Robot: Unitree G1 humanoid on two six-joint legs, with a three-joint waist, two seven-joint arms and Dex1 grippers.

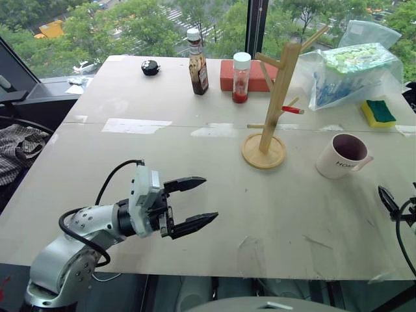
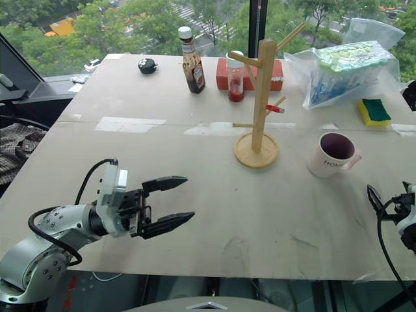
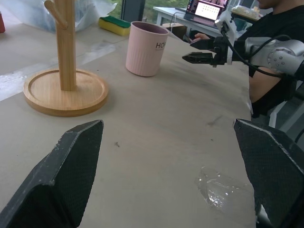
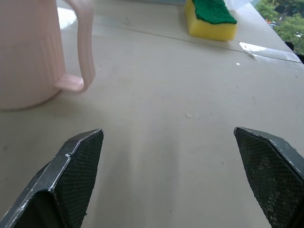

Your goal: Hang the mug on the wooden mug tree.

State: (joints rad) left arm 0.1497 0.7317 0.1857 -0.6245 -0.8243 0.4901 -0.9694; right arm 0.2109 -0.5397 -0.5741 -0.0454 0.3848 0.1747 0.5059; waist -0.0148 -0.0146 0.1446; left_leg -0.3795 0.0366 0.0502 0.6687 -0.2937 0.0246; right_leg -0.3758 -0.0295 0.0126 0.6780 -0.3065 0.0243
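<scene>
The white mug [image 1: 342, 156] with a dark maroon inside stands upright on the table's right side, its handle [image 4: 85, 42] turned toward the right. The wooden mug tree [image 1: 276, 97] stands to its left on a round base, with a red-tipped peg [image 1: 293, 110]. My right gripper [image 4: 167, 132] is open and empty near the table's right front edge, short of the mug and pointing past its handle side. My left gripper [image 1: 195, 205] hovers open and empty over the front left of the table, pointing right toward the tree and mug.
At the back stand a brown sauce bottle [image 1: 197, 63], a jar with red contents [image 1: 240, 78] and an orange-red block [image 1: 227, 75]. Plastic bags [image 1: 351, 71] and a yellow-green sponge [image 1: 378, 112] lie back right. A person in a dark shirt [image 3: 275, 28] sits beyond the table's right side.
</scene>
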